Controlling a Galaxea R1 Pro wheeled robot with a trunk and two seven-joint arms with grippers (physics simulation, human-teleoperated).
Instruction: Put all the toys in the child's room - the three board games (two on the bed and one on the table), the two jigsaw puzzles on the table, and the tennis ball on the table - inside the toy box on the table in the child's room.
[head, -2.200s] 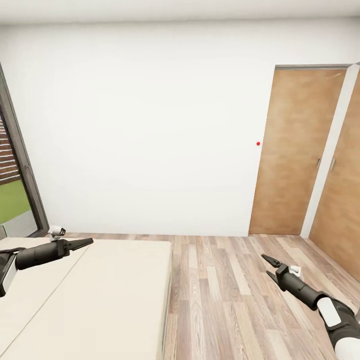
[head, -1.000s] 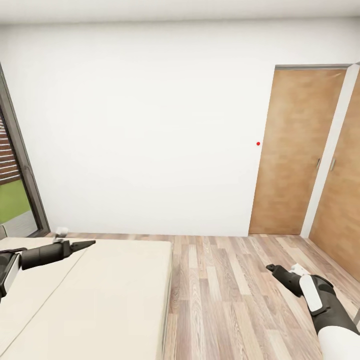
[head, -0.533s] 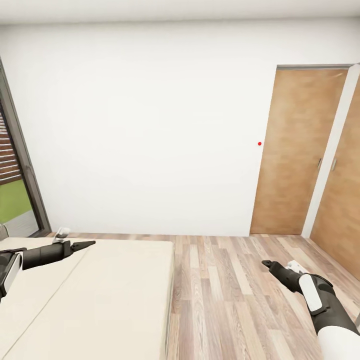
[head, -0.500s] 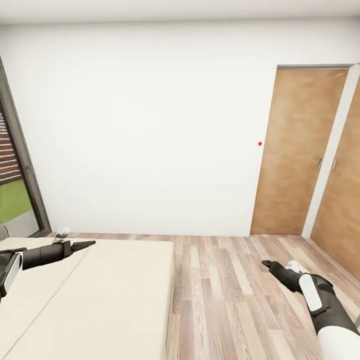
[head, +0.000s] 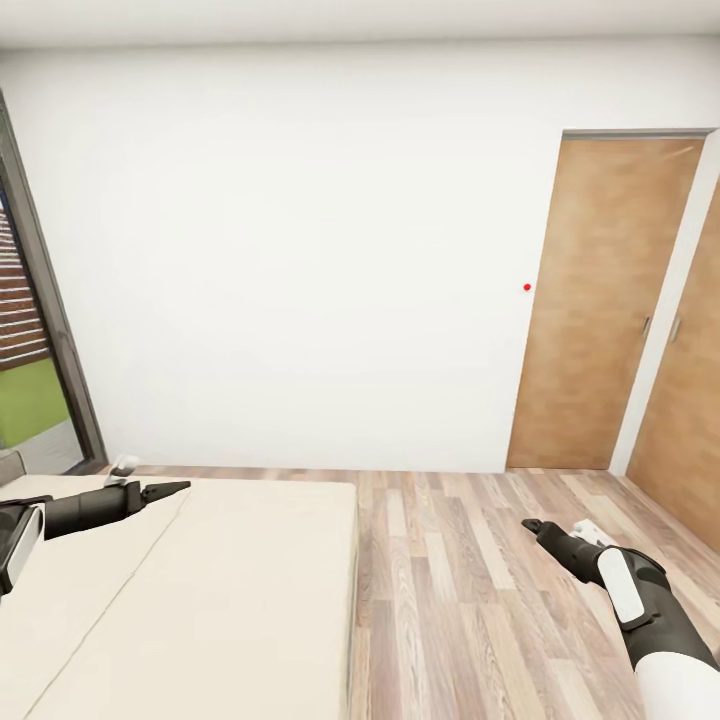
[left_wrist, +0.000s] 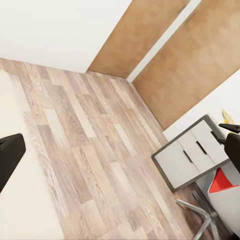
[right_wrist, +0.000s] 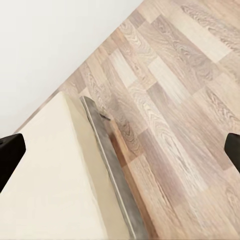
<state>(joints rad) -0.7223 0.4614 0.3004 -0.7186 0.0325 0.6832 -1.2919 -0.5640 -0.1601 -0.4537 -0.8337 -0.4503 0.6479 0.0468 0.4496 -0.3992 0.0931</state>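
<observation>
Left gripper (head: 172, 488) over the bed (head: 230, 590), fingers spread, empty. Right gripper (head: 533, 526) over floor (head: 460, 600), fingers spread, bed beside it.

Matt wood-plank floor (head: 470, 590), wood-grain doors (head: 600, 300)

Bright, even, sharp renders with soft shadows and no glare

The bed (head: 200, 590) is lying at near left, its mattress bare. The left gripper (head: 165, 489) is hovering over it; the right gripper (head: 535, 526) is hanging over the floor (head: 470, 590). Two doors (head: 600, 300) are standing far right, a window (head: 25, 340) far left.
</observation>
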